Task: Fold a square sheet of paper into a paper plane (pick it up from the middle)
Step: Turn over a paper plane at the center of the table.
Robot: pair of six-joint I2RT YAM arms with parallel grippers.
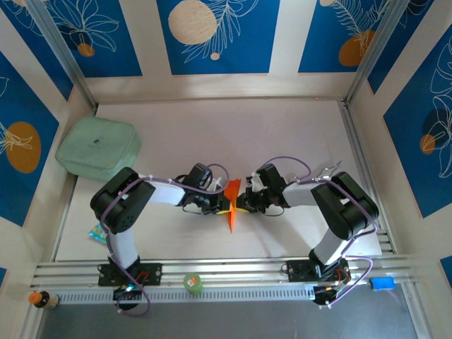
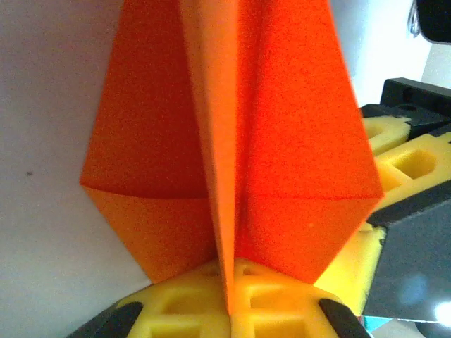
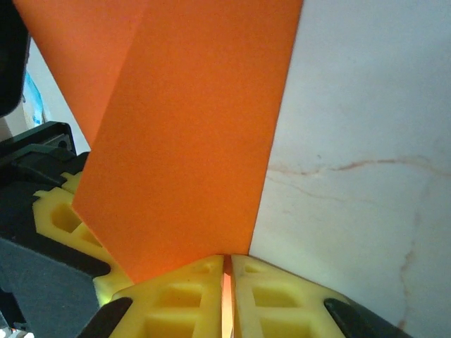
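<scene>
Creasing is in hand: our left gripper (image 2: 230, 306) is clenched and right gripper (image 3: 227, 282) slightly open at the half-folded orange paper (image 1: 232, 200), upright between them near the table (image 1: 212, 127) front. Next, we judge, one must release and regrip a wing.

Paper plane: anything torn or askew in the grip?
Nothing stands out. The paper plane looks cleanly creased and untorn, with the left gripper shut on it and the right gripper slightly open.
</scene>
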